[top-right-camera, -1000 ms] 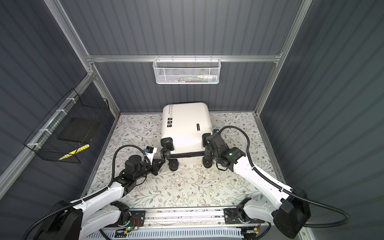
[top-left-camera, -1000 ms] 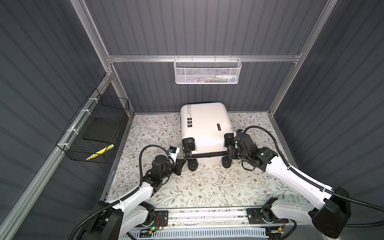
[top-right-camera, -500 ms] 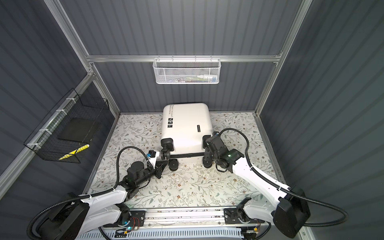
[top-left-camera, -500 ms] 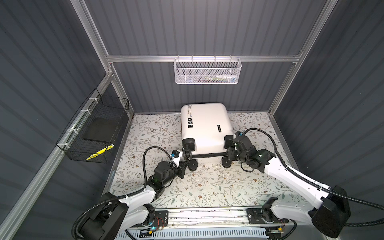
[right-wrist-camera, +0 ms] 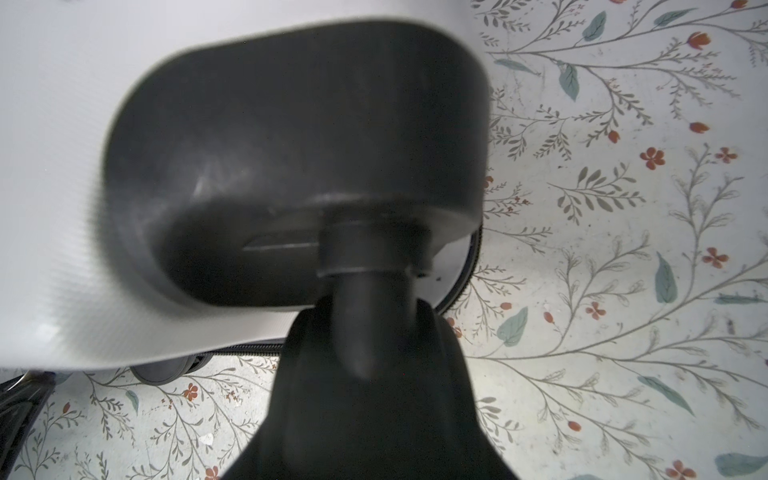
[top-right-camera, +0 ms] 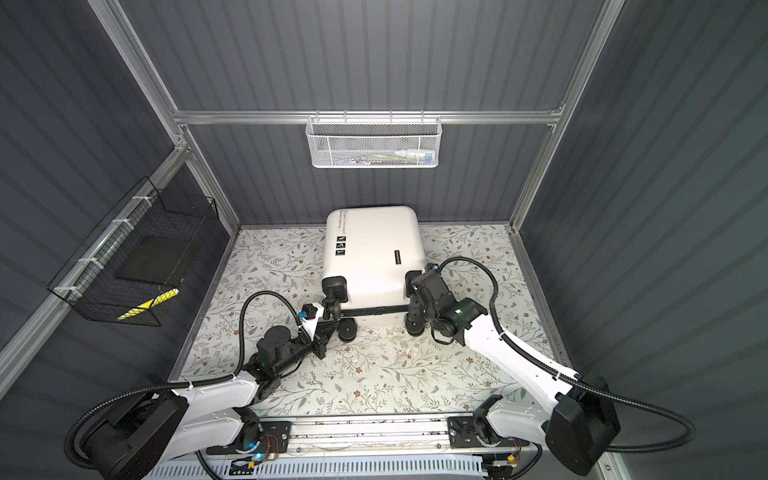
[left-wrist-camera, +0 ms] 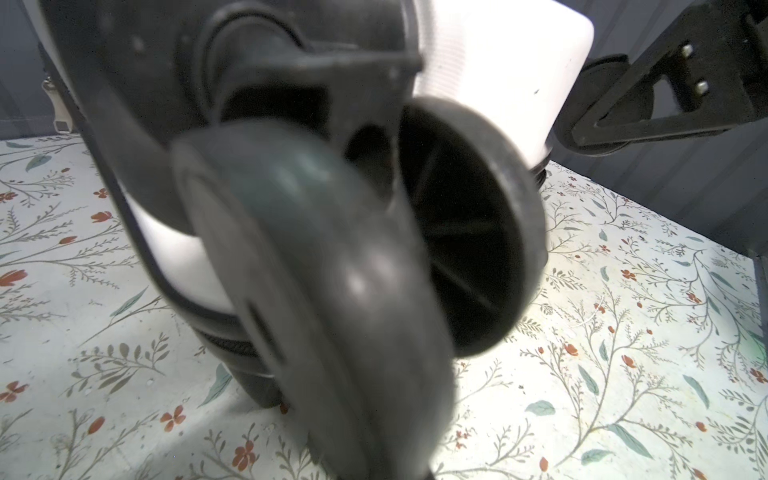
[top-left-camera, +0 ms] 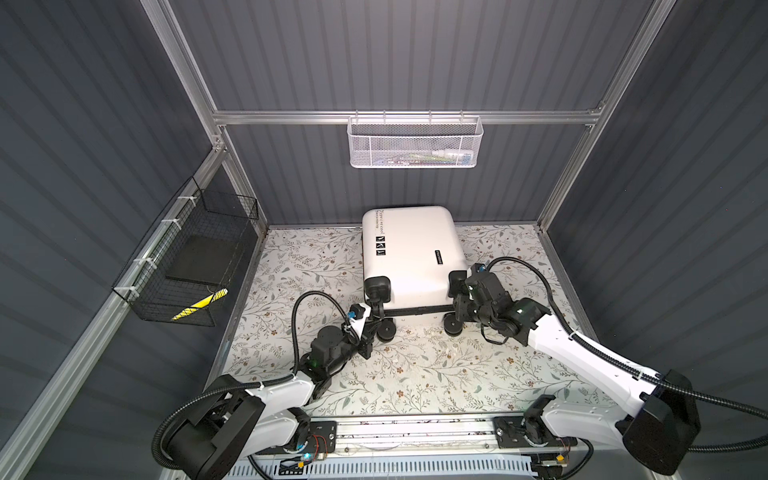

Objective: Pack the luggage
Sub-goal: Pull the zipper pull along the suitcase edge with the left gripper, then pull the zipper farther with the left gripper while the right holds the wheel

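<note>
Floral-patterned tabletop [top-left-camera: 415, 374] between dark ribbed walls: small white hard-shell suitcase [top-left-camera: 409, 253] lying flat against the middle of the back edge, wheels toward the front.
Left gripper [top-left-camera: 374, 326] sits low, just beside the left black wheel [top-left-camera: 385, 331], fingers together. The right gripper [top-left-camera: 457, 305] hangs over the right wheel [top-left-camera: 452, 326], and I cannot tell whether its fingers clamp it. White mesh basket [top-left-camera: 413, 145] hangs on the back wall, black wire basket [top-left-camera: 187, 270] on the left.
</note>
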Robot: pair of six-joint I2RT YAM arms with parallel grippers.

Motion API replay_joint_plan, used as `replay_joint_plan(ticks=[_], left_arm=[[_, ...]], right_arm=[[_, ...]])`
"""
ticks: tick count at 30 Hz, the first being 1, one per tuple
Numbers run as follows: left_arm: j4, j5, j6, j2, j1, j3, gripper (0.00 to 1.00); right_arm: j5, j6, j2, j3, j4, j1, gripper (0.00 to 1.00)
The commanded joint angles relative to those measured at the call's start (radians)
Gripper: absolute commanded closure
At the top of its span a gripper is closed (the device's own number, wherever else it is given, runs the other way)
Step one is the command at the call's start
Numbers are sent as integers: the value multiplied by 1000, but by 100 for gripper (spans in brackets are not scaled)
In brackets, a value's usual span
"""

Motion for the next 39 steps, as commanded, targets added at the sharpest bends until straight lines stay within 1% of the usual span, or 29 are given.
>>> replay_joint_plan(ticks=[1,8,14,19,32,39], left_arm=[[74,71,76,-18,-60,75,100],[-10,58,111,-34,-91,117,100],[-33,60,124,-15,-107,139,100],[-69,52,147,-9,-134,170,100],[-88,41,169,66,-195,251,100],[-92,41,179,131,-231,311,100]], right_arm=[[-55,11,14,14,37,7,94],[-37,-18,-7,89,5,8,95],[-73,2,21,53,30,9,97],[-74,7,18,41,41,9,97],[-82,-2,10,79,30,12,99],[-98,22,14,49,60,13,100]])
